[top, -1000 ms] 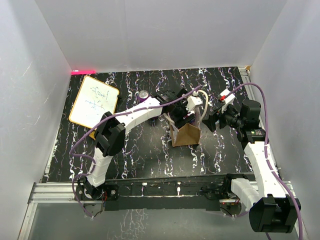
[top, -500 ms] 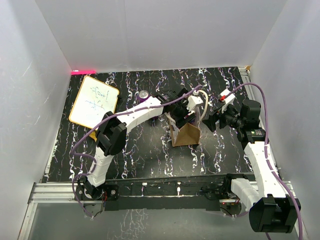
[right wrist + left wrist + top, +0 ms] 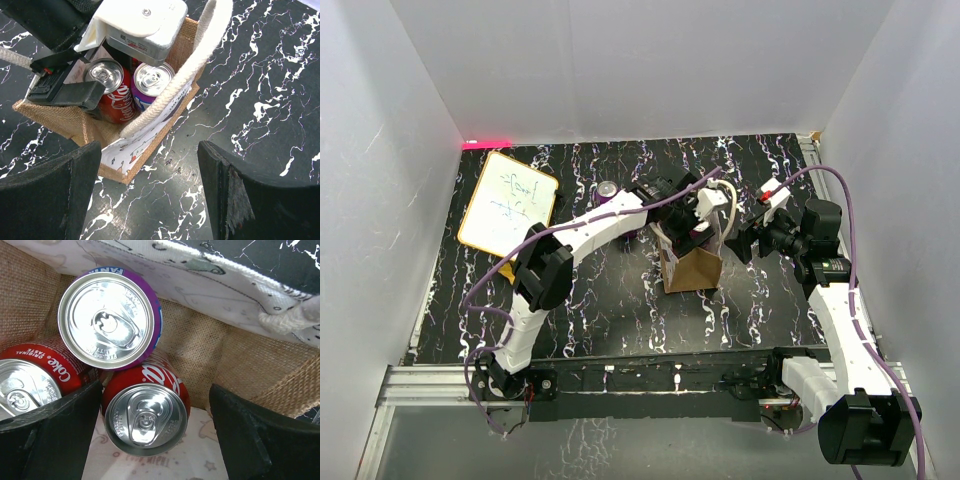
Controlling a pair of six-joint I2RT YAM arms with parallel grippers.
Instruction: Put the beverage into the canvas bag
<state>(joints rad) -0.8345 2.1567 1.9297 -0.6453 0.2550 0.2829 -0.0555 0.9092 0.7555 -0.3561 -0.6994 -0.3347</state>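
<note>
The canvas bag (image 3: 691, 270) stands mid-table, tan with a pale printed panel (image 3: 131, 150) and cream rope handles (image 3: 186, 75). My left gripper (image 3: 152, 432) reaches down into its mouth, open. A red Coke can (image 3: 145, 415) stands upright between the fingers, with a clear gap to the right finger (image 3: 260, 440). Beside it in the bag stand a purple can (image 3: 107, 317) and another Coke can (image 3: 30, 382). My right gripper (image 3: 150, 200) hovers open just right of the bag, above bare table, holding nothing.
One more purple can (image 3: 608, 191) stands on the table behind the left arm. A whiteboard with a yellow rim (image 3: 508, 203) lies at the back left. White walls close in on three sides, and a metal rail (image 3: 620, 380) runs along the near edge.
The left gripper's jaws have widened inside the bag, letting go of the red can. The right arm has not moved.
</note>
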